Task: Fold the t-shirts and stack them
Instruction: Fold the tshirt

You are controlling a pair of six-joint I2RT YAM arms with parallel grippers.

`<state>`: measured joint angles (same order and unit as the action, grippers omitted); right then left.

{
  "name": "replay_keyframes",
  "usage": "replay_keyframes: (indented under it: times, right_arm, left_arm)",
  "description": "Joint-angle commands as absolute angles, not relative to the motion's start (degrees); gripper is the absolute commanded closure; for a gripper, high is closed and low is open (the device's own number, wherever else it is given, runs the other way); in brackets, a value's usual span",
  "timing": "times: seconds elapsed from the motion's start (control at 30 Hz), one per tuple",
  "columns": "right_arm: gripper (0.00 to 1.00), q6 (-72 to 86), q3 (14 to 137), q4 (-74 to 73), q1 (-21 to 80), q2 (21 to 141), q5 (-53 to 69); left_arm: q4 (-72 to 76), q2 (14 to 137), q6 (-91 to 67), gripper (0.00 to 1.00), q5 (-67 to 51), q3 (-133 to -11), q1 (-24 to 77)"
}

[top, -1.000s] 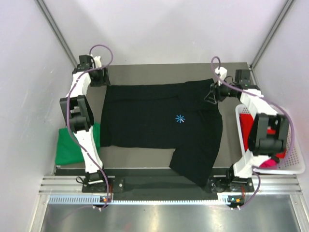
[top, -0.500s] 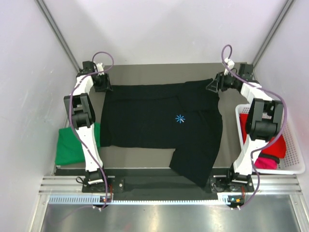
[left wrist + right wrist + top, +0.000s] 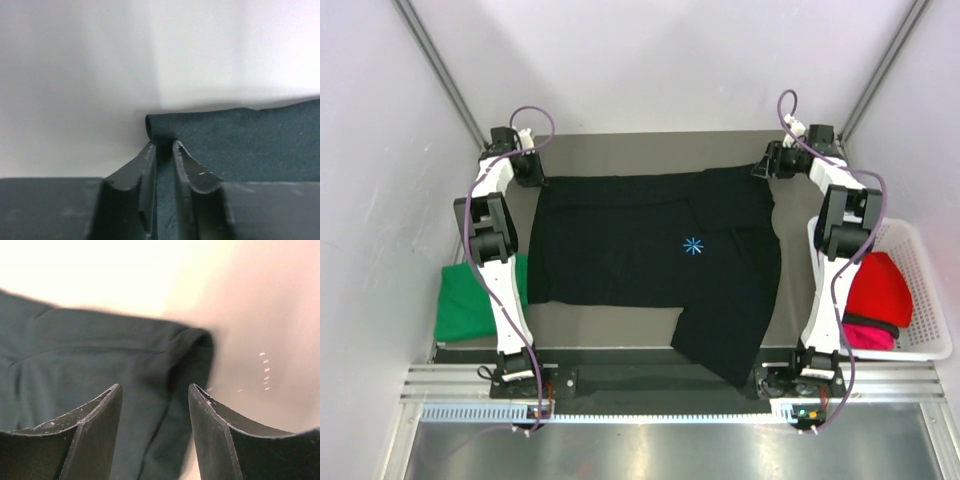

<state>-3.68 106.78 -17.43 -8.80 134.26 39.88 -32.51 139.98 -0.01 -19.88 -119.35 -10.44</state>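
We judge folding barely begun: the black t-shirt (image 3: 620, 250) lies spread flat, left tool (image 3: 163, 145) clenched on one far corner, right tool (image 3: 155, 388) gaping over the other.

The right hand (image 3: 767, 168) has swung from the neck area of the black t-shirt (image 3: 620, 245) out to its corner at the upper right of the frame, with its jaws spread wider. Its arm has cleared the basket (image 3: 932, 300), uncovering the red t-shirt (image 3: 880, 285). The left hand (image 3: 162, 145) has narrowed onto the shirt's upper-left corner, pinching a fold.
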Motion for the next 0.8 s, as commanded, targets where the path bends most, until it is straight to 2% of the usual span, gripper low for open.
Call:
replay_keyframes:
  times: [0.0, 0.03, 0.33, 0.57, 0.63, 0.67, 0.7, 0.73, 0.77]
  right_arm:
    - [0.44, -1.68, 112.58, -17.93, -9.14, 136.31, 36.65]
    - [0.44, -1.41, 113.46, -17.76, -9.05, 137.19, 35.95]
    - [0.42, -0.26, 117.68, -16.52, -8.26, 141.50, 34.37]
    - [0.34, 4.56, 119.62, -17.58, -7.56, 144.40, 31.73]
    - [0.37, 5.27, 120.67, -18.71, -7.38, 145.46, 30.94]
    - [0.45, 5.53, 120.76, -18.72, -7.38, 145.63, 31.37]
    - [0.49, 5.71, 120.67, -18.81, -7.38, 145.81, 32.60]
    - [0.54, 5.89, 120.67, -19.07, -7.38, 145.98, 33.04]
    - [0.64, 6.24, 120.67, -19.25, -7.38, 146.07, 33.22]
  left_arm:
    - [-31.82, 141.33, 0.09, 0.78, -19.42, -121.02, -10.81]
    - [-31.90, 141.33, 0.09, 0.82, -19.42, -121.03, -10.81]
    - [-32.08, 141.42, 0.09, 0.84, -21.71, -120.67, -10.99]
    - [-32.26, 141.15, 0.17, 0.87, -21.53, -120.76, -10.99]
    - [-32.34, 141.15, 0.09, 0.92, -21.45, -120.85, -10.99]
    - [-32.34, 141.33, 0.09, 0.93, -21.45, -120.85, -10.99]
    - [-32.34, 141.42, 0.09, 1.00, -21.53, -121.02, -11.07]
    - [-32.43, 141.59, 0.09, 1.00, -21.53, -121.03, -10.99]
    - [-32.43, 141.77, 0.17, 1.00, -21.53, -120.94, -10.90]
